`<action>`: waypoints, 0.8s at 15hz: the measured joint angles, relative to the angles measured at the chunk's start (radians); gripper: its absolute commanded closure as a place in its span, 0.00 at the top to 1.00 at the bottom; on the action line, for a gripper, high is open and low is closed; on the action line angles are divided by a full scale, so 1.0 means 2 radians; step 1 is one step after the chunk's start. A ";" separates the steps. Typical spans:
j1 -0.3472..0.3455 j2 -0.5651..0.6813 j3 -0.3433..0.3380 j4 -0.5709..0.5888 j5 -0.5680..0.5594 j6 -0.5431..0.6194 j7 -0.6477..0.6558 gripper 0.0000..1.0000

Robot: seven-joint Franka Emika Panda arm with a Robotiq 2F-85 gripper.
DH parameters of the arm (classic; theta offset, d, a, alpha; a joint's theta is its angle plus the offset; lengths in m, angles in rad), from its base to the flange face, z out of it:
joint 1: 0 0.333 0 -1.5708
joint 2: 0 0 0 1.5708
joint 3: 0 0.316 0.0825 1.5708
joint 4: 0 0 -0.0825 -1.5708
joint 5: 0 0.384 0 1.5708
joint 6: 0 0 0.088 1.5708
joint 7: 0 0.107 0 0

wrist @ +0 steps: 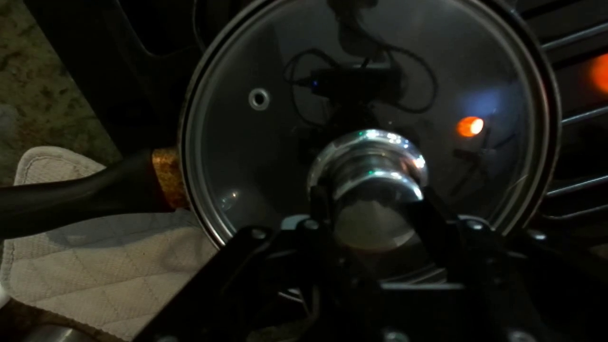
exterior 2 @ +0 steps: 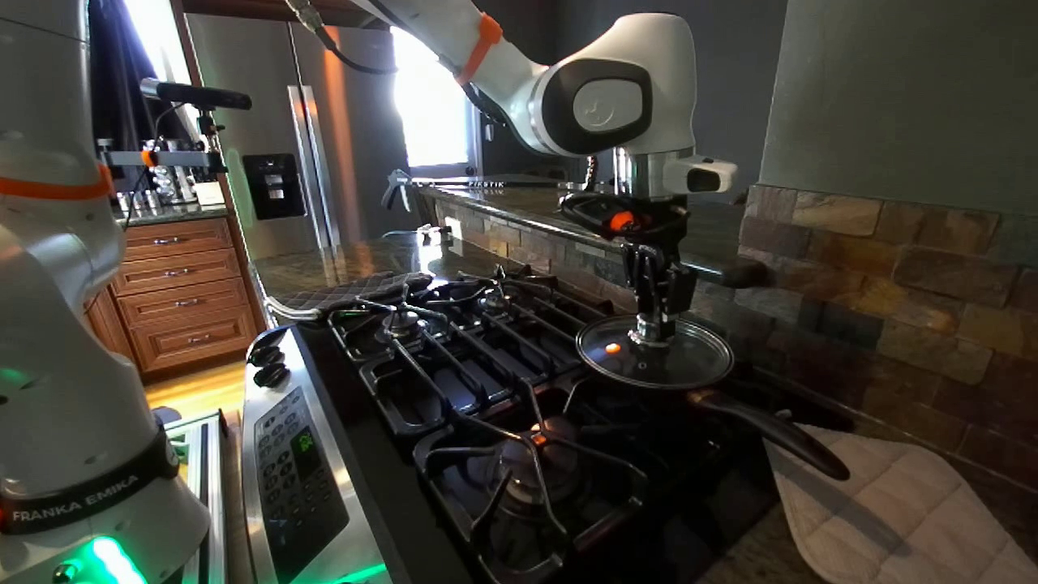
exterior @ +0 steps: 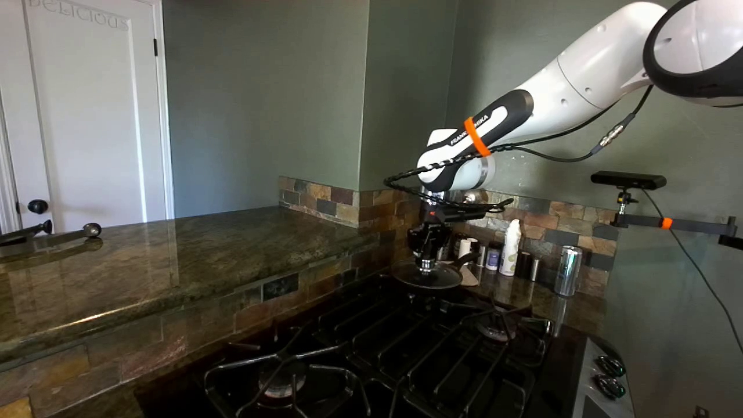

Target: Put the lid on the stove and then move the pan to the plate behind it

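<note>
The jaws of the black two-finger gripper [wrist: 374, 202] stand either side of the shiny silvery knob [wrist: 373, 183] and look to be pinching it. The knob tops the round clear-glass lid [exterior 2: 641, 369] with its silvery rim, which lies over the shallow near-black pan [exterior 2: 770, 426]; whether it rests there or hangs just above, I cannot tell. In the wrist view the pan's dark handle [wrist: 90, 197] points to nine o'clock and black grate bars [wrist: 585, 115] show at three. In an exterior view the black gas cooktop [exterior 2: 474, 365] stretches towards nine o'clock from the lid, and a cream quilted pad [exterior 2: 900, 503] lies at four; I can make out no plate.

The step in hand, I judge, is settling the lid on the pan. Ease it straight down — no tilt, lest the smooth knob slip — until the rim rests on the pan, and loosen the jaws only once it sits flat.
</note>
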 measured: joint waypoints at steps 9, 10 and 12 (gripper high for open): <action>0.011 -0.058 0.004 -0.026 -0.005 0.000 -0.001 0.23; 0.014 -0.069 0.007 -0.035 -0.005 0.000 -0.001 0.23; 0.023 -0.090 0.015 -0.054 -0.007 0.000 -0.001 0.23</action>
